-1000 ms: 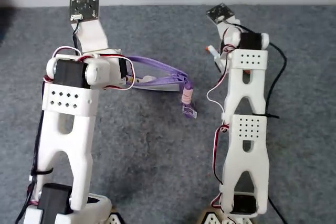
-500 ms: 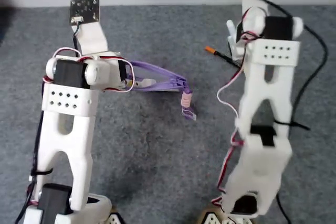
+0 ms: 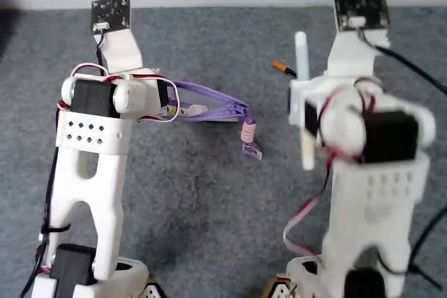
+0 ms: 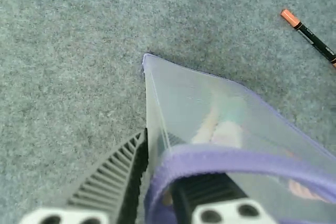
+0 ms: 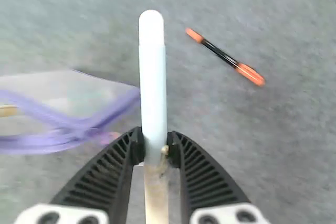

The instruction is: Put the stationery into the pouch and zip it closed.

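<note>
With my right fingers (image 5: pixel 113 166) pinching the white pen (image 5: pixel 152 77) just beside the pouch (image 4: pixel 220 108), whose rim my left fingers (image 4: pixel 113 182) clamp, I should aim the pen into the pouch mouth and lower slowly, avoiding the orange-tipped pencil (image 5: pixel 223 56) lying beyond the pouch.

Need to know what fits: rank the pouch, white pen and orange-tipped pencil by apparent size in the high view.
1-2. Unsure: the pouch and the white pen. The pen looks longer, but the right claw holds it raised, nearer the camera.
3. The orange-tipped pencil: smallest, and partly hidden behind the pen.
</note>
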You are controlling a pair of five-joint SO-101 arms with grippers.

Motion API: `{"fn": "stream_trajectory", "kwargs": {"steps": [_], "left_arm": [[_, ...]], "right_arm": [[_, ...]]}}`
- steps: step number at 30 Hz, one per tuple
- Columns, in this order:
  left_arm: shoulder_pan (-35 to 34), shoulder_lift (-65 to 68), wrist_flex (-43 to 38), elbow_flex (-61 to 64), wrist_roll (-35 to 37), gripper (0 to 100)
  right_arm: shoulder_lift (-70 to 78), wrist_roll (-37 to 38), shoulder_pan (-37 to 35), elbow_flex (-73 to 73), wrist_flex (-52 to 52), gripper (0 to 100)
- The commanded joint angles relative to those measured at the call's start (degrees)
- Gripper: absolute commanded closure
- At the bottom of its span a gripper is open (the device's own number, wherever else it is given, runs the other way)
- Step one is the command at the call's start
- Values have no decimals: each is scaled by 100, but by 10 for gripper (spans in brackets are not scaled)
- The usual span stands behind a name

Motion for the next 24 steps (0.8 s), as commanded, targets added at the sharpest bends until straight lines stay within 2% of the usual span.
{"fn": "stream_trajectory", "kwargs": {"steps": [1, 8, 15, 24], "left_arm": [[316, -70, -79, -136, 114, 968], [624, -26, -255, -418, 255, 967], [624, -26, -255, -418, 255, 967], [589, -18, -246, -330, 237, 968]], "right_arm": [[-497, -334, -479, 0, -251, 991], [-989, -369, -1182, 9, -655, 991], [-1956, -369, -1218, 1143, -593, 991], [-3653, -88, -1429, 3068, -2774, 991]]}}
